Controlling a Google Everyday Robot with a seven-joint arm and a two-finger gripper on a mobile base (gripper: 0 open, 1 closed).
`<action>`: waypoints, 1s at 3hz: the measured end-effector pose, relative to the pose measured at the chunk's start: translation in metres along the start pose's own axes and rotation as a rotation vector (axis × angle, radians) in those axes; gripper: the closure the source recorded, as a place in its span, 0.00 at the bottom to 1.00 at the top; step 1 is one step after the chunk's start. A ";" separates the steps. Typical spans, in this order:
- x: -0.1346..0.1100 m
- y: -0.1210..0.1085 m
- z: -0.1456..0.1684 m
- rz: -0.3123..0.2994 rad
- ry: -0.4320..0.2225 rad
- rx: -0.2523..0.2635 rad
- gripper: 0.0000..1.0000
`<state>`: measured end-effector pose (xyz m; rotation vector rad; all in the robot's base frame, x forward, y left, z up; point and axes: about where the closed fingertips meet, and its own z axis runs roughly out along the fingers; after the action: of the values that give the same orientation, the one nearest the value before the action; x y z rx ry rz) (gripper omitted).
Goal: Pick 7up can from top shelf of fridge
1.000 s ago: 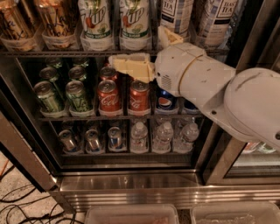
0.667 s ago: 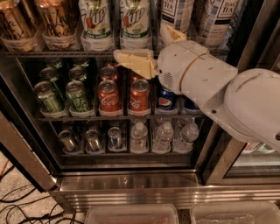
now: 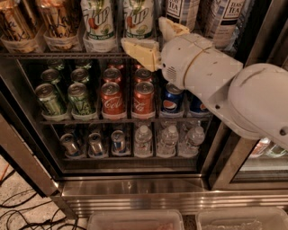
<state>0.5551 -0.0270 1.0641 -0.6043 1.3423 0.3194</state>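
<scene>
— Where is the pincer (image 3: 155, 39) hanging?
— At five o'clock of the 7up can (image 3: 138, 18), fingers spreading wide, gripping nothing. The can is standing on the fridge's (image 3: 135, 188) top shelf (image 3: 67, 54).

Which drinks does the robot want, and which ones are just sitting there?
For the job:
- 7up can, the right one of two
- top shelf
- fridge
- gripper, open, at the shelf's front by that can

Just sitting there:
- other 7up can
- Coke cans
- green cans
- Pepsi can
- water bottles
- tea cans
</scene>
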 end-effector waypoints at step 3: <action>0.012 -0.015 0.022 0.063 0.002 -0.005 0.24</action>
<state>0.5838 -0.0277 1.0587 -0.5676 1.3643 0.3733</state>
